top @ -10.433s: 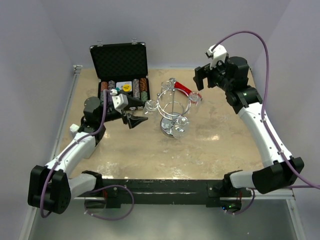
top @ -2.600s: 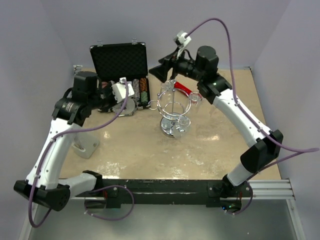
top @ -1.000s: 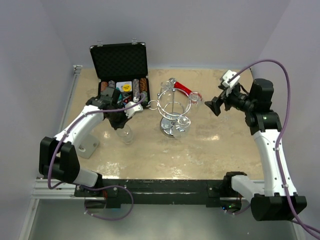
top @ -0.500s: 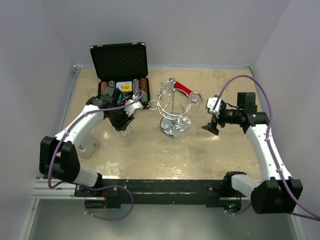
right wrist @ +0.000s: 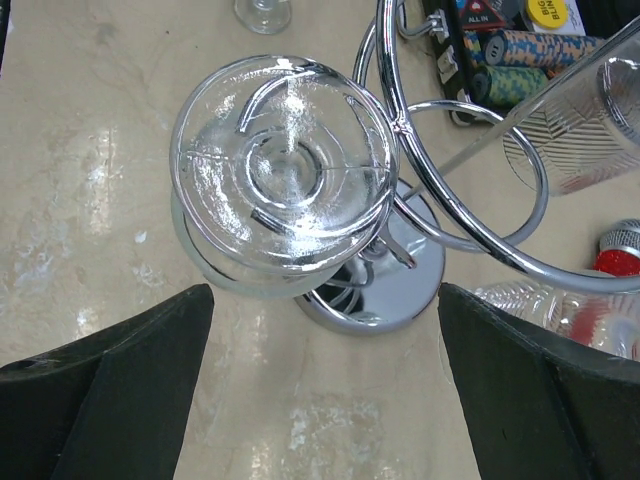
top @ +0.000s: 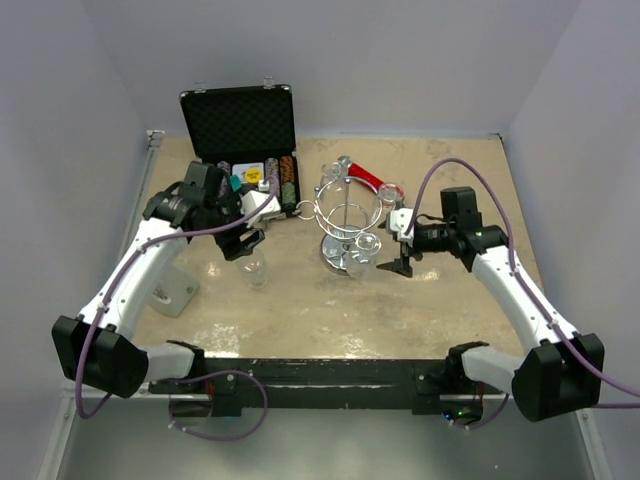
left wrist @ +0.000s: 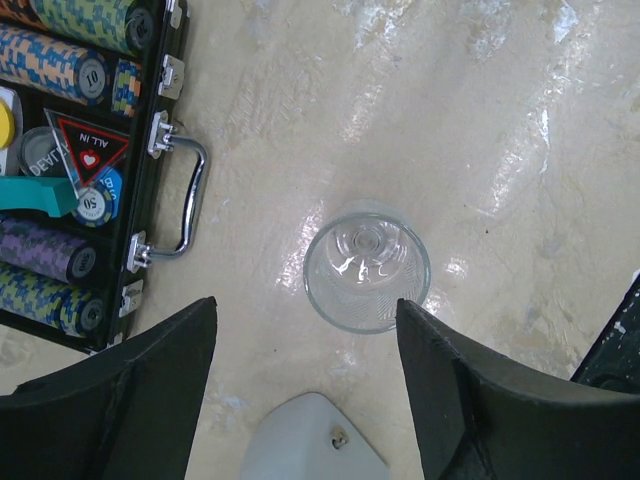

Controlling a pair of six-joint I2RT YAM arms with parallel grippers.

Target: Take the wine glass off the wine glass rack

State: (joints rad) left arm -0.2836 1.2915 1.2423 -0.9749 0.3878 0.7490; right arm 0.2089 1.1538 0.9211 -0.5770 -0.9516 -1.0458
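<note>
— Changed?
— The left claw (left wrist: 305, 310) has lifted, fingers apart; the clear stemmed wine glass (left wrist: 367, 266) stands on the beige table (top: 300, 300), off the chrome wire rack (top: 343, 215).
— The right claw (right wrist: 325, 295)?
— Apart, nearer the rack — hanging glasses hard to separate from above.

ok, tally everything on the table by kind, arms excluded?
Shiny chrome wire wine glass rack: 1
Clear wine glasses: 4 (3 hanging on it, 1 standing loose)
Open black chip case: 1
Red-handled metal tool: 1
Pale grey block: 1
Total: 8
</note>
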